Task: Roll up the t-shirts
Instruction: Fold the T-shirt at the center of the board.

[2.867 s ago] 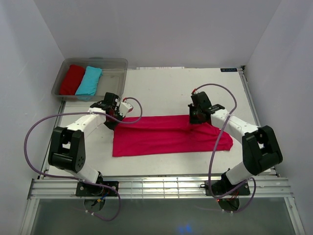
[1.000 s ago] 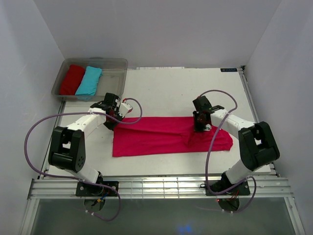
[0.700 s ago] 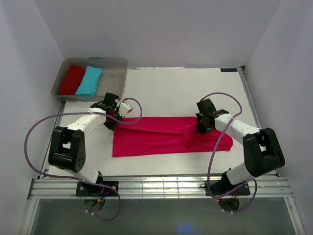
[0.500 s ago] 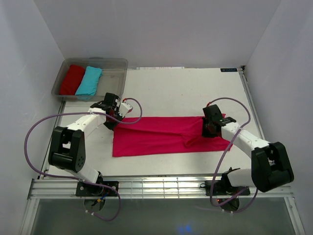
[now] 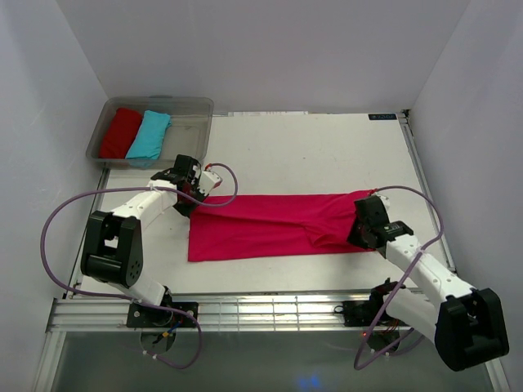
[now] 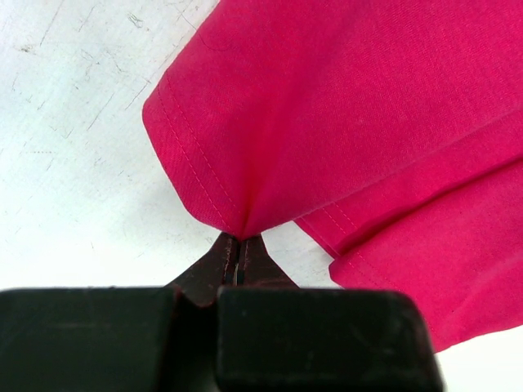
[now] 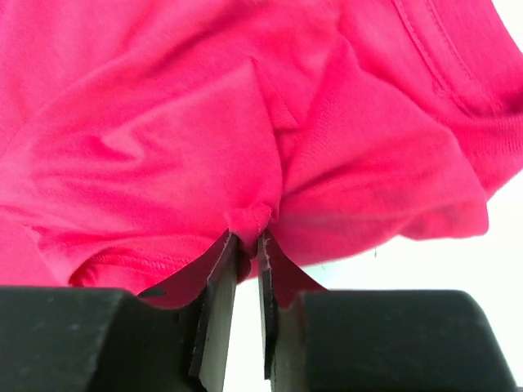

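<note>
The magenta-pink t-shirt (image 5: pixel 270 224) lies folded into a long band across the table. My left gripper (image 5: pixel 189 196) is shut on its far left corner; the left wrist view shows the hemmed corner (image 6: pixel 221 155) pinched between the fingertips (image 6: pixel 239 245). My right gripper (image 5: pixel 365 222) is starting to open on a bunch of fabric at the shirt's right end; in the right wrist view the cloth (image 7: pixel 245 147) gathers into the jaws (image 7: pixel 248 238), lifted a little off the table.
A clear plastic bin (image 5: pixel 196 110) at the back left holds a rolled red cloth bundle (image 5: pixel 120 132) and a rolled turquoise bundle (image 5: pixel 149 135). White walls close in both sides. A metal rail (image 5: pixel 261 310) runs along the near edge.
My right gripper has carried the shirt's right end from the band's far edge rightward and toward the near edge, stretching the fabric. The left gripper has stayed still on its corner.
</note>
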